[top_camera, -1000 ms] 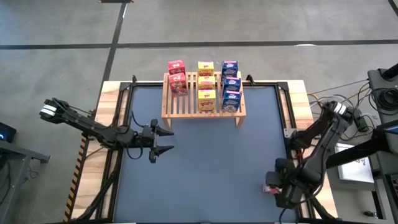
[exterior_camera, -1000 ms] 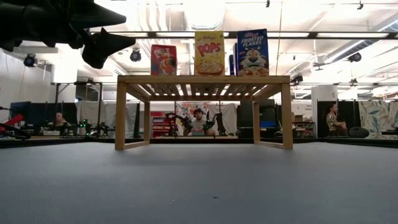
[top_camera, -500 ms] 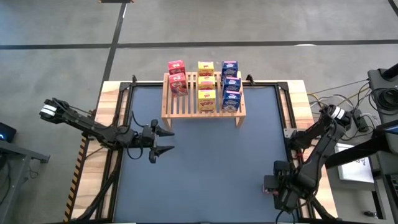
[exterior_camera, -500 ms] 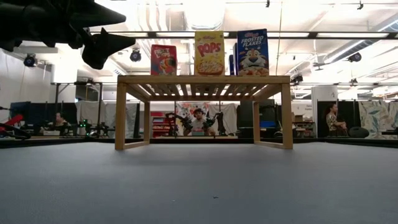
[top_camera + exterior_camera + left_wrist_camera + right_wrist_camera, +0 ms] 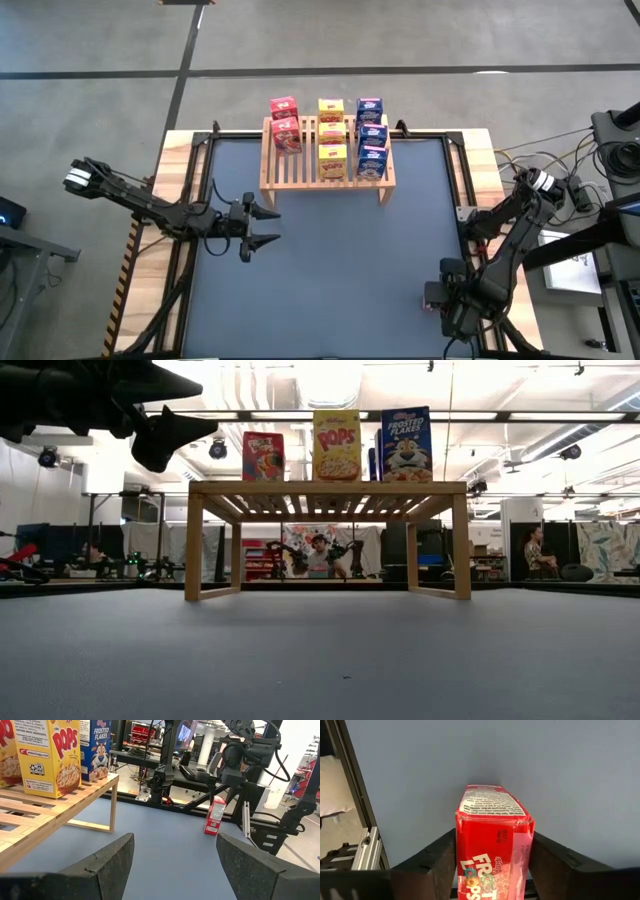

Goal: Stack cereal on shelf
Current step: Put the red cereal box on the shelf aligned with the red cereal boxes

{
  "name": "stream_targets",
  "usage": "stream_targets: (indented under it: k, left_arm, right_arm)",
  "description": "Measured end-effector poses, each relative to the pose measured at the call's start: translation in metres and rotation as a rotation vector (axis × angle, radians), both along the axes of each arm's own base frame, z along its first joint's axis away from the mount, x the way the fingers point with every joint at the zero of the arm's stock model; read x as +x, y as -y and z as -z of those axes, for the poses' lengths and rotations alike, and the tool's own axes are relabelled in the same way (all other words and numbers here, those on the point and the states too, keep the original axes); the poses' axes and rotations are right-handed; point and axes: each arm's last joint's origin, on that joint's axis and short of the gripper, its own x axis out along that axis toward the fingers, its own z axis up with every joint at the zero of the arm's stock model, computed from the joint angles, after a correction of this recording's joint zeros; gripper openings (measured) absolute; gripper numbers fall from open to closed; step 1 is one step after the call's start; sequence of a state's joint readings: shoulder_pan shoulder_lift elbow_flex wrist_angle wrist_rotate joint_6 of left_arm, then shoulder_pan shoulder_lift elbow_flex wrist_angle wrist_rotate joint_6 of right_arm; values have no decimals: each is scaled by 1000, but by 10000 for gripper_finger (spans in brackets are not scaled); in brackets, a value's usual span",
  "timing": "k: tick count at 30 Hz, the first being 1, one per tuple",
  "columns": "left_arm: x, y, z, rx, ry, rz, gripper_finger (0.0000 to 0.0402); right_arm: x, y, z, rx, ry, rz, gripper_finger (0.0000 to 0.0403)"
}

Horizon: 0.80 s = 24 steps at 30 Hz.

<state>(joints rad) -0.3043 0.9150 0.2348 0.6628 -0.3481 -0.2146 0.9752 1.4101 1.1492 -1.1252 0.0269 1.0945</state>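
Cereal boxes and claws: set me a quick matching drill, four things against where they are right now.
Things:
1. red cereal box
2. yellow cereal boxes
3. blue cereal boxes
4. left claw

Places or states:
A. middle column on the shelf
B. open, over the mat, short of the shelf's left end
C. between the right claw's fingers, near the mat's right edge
D. shelf column nearest the right arm

Pairs: 1-C, 2-A, 3-D, 4-B
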Motion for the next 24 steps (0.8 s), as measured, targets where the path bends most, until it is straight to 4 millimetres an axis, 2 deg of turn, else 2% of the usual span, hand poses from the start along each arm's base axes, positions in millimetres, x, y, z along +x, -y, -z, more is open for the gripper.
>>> stream_targets:
  k: [6,13,19,24]
  left_arm:
    - [0,0,0,-5,0,0,267]
    - [0,0,0,-6,2,0,267]
    - [0,0,0,-11,3,0,267]
    - [0,0,0,-17,5,0,267]
  right_arm:
    - [-1,2,-4,9,10,-26,175]
    - [-3,14,-22,71,57,-7,150]
    - [5,42,-45,119,169,12,145]
    - [24,71,-67,180,355,-29,145]
